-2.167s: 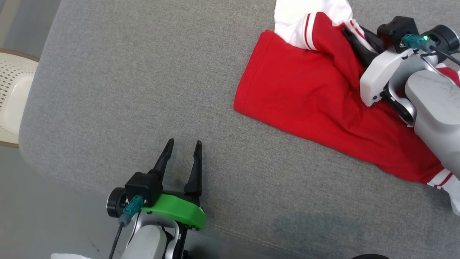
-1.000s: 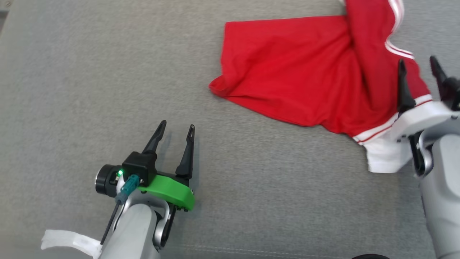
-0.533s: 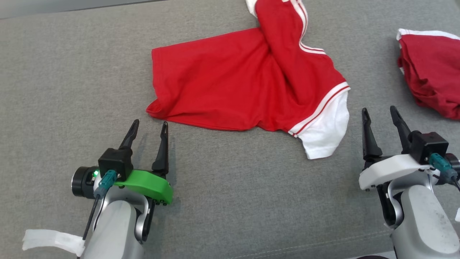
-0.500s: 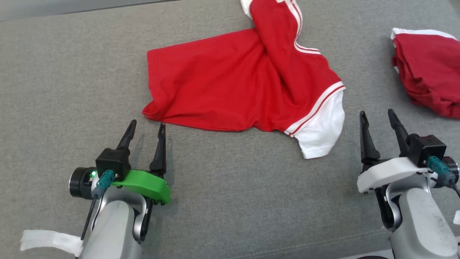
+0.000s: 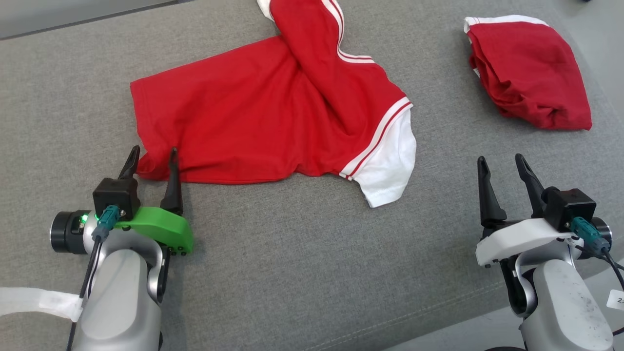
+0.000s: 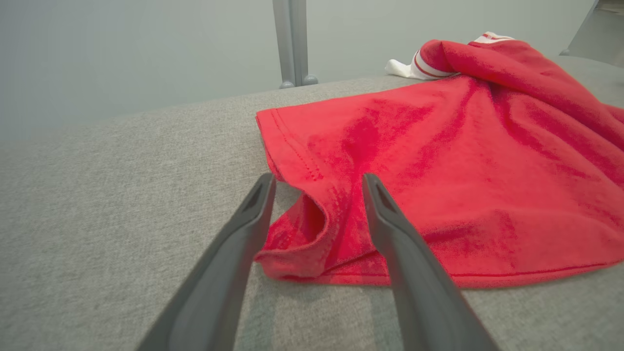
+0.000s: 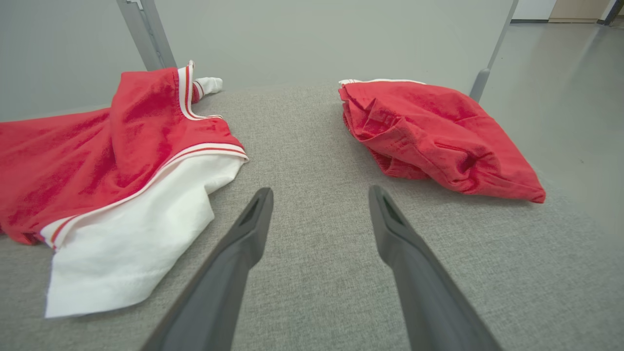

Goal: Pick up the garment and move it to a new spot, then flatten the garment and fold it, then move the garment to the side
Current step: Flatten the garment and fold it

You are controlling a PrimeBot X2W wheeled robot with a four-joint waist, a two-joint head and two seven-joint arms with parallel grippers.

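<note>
Leftward first: bare grey cushion (image 5: 63,97) from the rear edge down to the left gripper (image 5: 154,150), with open room on that side. Jaws of the left gripper spread wide, fingers low over the cushion, set either side of the garment's near-left corner. Seen from the left wrist: that corner curled up into a small fold between the two fingers, contact with the cloth not discernible. Centre: garment (image 5: 253,117), a red shirt, spread mostly flat on the cushion, hem edge toward the left, one red fold with white stripes lying across the middle, white sleeve (image 5: 390,165) at the near right. In front of it: a broad band of bare cushion down to the front edge. Right of the sleeve and apart from it: right gripper (image 5: 500,158), jaws wide over bare cushion. Beyond it: a second red garment (image 5: 529,73), crumpled, near the cushion's right edge, floor (image 5: 604,44) past that edge
</note>
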